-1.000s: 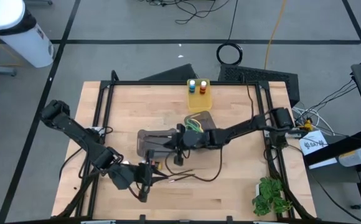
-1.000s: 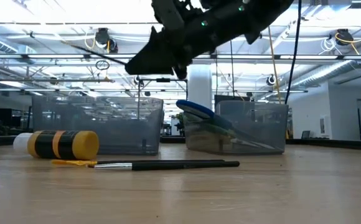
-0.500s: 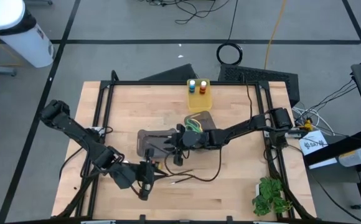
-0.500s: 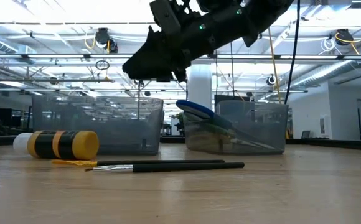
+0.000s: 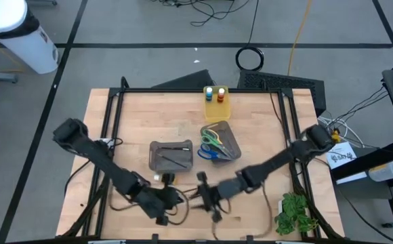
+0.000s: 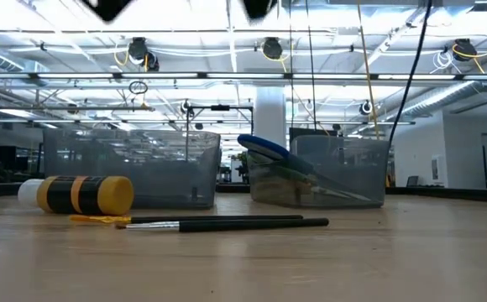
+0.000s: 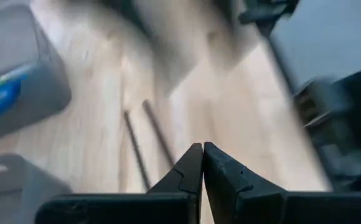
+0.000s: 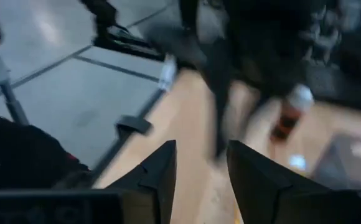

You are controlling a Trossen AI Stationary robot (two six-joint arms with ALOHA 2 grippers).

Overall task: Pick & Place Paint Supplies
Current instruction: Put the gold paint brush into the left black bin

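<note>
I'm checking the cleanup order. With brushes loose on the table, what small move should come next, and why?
Probably lower the right gripper, whose fingers stand open, toward the dark brush lying flat on the wood. The left gripper is shut and empty, so it would have to open first. The scissors already lie in their grey bin.

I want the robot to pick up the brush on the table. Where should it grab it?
Probably at the middle of the handle, coming straight down from above. The brush lies flat on the table, long and thin, so fingers set across it should close on both sides. The middle looks balanced. The left gripper, shut now, would need to open first.
</note>
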